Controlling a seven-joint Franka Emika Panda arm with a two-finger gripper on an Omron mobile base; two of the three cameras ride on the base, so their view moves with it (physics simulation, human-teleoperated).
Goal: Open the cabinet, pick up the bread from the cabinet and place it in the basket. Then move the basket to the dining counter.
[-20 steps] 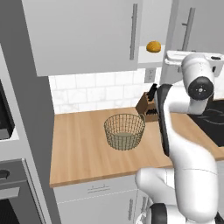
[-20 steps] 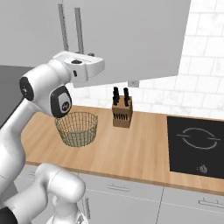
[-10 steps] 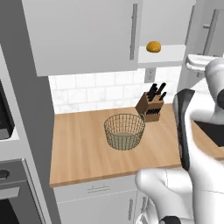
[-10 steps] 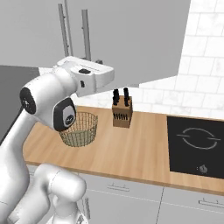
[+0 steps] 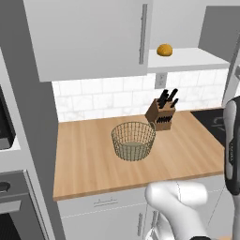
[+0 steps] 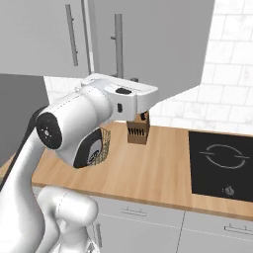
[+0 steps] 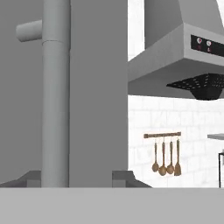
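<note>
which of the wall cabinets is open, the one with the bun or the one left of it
The cabinet holding the bread: its white shelf is exposed, with its door swung out on the right. The wider cabinet left of it is shut, its front flat and handle facing out.

bread on shelf — basket below

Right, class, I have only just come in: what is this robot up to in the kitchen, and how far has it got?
The robot arm is opening the wall cabinet. In the hand view its gripper sits right at the door's vertical bar handle; whether the fingers are closed on it cannot be told. The door is swung out, and the bread lies on the white shelf, untouched. The wire basket stands empty on the wooden countertop beside the knife block.
</note>
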